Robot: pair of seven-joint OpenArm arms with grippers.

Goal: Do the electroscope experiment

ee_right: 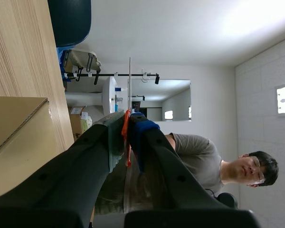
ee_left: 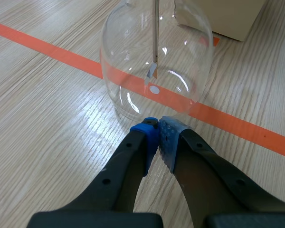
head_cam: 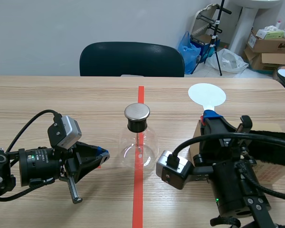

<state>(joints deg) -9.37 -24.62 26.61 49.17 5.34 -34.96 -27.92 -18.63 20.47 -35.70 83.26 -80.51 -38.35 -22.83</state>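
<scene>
Glass first: your electroscope (head_cam: 138, 142) is sitting upright at the middle of the table (head_cam: 61, 95), right on the orange-red tape line (head_cam: 138, 199). It's a clear round flask with a black neck and a shiny metal cap (head_cam: 137, 112). In the left wrist view a thin rod (ee_left: 155, 33) is hanging down inside the bulb, with a small pale bit at its lower end.

Your left gripper (ee_left: 157, 130) is lying low on the table just beside the flask's base. Its two blue pads are pressed together with nothing between them. I can't tell whether the tips are actually touching the glass or sitting a hair short.

Your right gripper (head_cam: 210, 115) is clamping a white disc (head_cam: 206, 94) by its stem, and the disc is sticking out flat ahead of the fingers, well apart from the flask. In the right wrist view you're seeing that disc (ee_right: 129, 80) edge-on as a thin line, with an orange-red strip showing between the pads.

Counting it up: one electroscope, one disc, two grippers. One cardboard box (head_cam: 275, 173) is sitting just beside the right arm, one dark chair (head_cam: 131, 58) is standing at the table's far side, and one person (ee_right: 194, 152) in a grey shirt is showing up in the right wrist view.
</scene>
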